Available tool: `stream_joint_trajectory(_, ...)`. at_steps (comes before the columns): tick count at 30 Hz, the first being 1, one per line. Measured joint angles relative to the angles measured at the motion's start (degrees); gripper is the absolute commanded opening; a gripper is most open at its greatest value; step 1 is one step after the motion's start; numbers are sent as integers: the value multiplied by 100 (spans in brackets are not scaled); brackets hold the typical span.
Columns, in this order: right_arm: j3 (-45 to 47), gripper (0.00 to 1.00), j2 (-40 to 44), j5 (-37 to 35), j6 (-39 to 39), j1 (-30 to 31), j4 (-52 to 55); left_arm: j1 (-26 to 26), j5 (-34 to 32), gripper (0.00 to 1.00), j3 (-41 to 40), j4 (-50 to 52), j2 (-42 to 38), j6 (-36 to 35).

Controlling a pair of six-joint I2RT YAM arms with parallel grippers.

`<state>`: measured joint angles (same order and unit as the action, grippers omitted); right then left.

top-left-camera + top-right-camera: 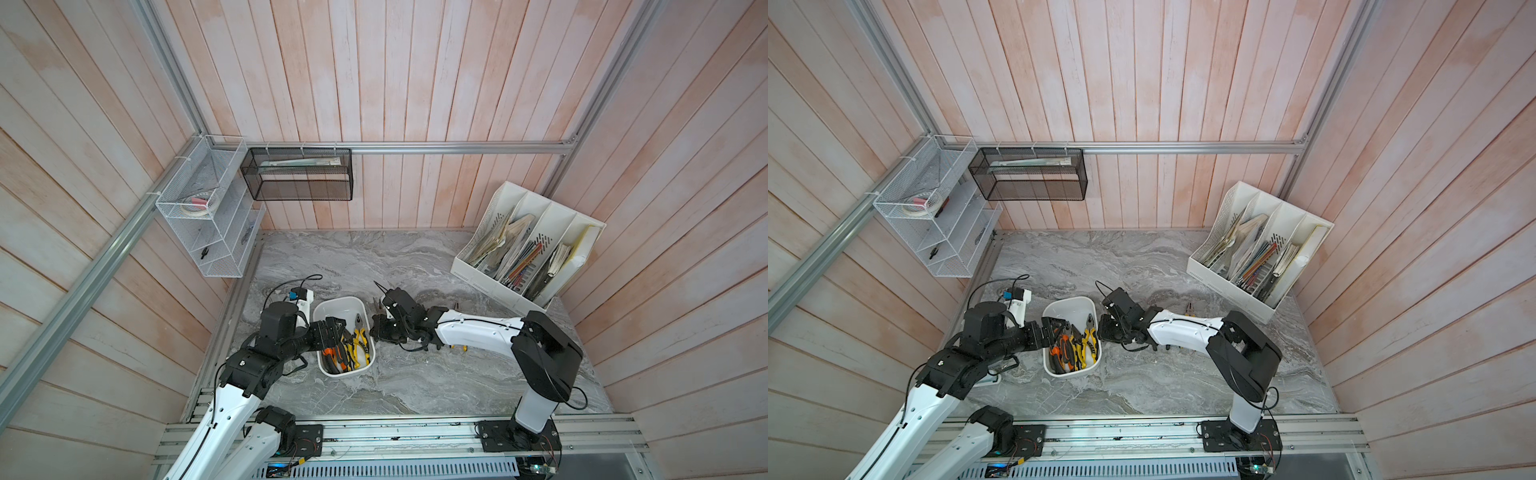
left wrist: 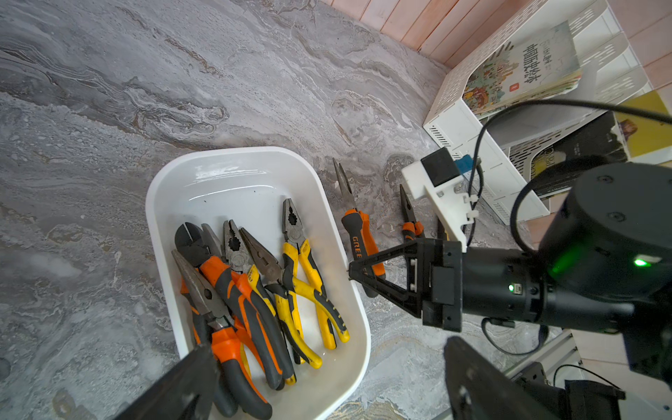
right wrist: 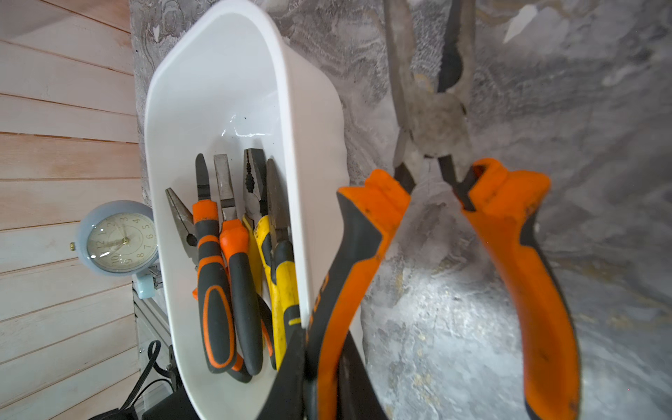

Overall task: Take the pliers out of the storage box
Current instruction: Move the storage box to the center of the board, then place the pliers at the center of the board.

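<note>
The white storage box (image 1: 338,300) (image 2: 232,151) sits on the marble table between my arms. Several pliers (image 1: 353,345) (image 2: 254,283) (image 3: 232,254) with orange or yellow handles lie heaped in its near half. My left gripper (image 2: 327,392) (image 1: 334,328) hangs open over the near left part of the box, one finger above the orange handles. My right gripper (image 3: 325,338) (image 2: 354,272) is shut on one handle of orange long-nose pliers (image 3: 509,236) (image 2: 358,232). These are just outside the box's right wall, with their handles spread.
More pliers (image 2: 411,222) (image 1: 1191,309) lie on the table beside and behind my right arm. A white slotted file organizer (image 1: 528,245) stands at the back right. Wire mesh baskets (image 1: 208,208) (image 1: 299,174) hang at the back left. A small clock (image 3: 116,238) is left of the box.
</note>
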<state>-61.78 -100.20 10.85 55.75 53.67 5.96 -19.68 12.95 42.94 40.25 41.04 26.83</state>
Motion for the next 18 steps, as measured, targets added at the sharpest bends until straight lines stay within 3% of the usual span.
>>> stream_joint_trajectory(7, 505, 0, 223, 79, -7, -446, 2, 0, -2, 100, 0, 0, 0, 0)
stream_joint_trajectory(13, 229, 37, -153, 184, -177, -457, 195, -2, -15, 100, 0, 2, 0, 0)
stream_joint_trajectory(18, -529, 54, -632, 87, -450, -457, 984, -26, -42, 100, 0, 2, -2, 2)
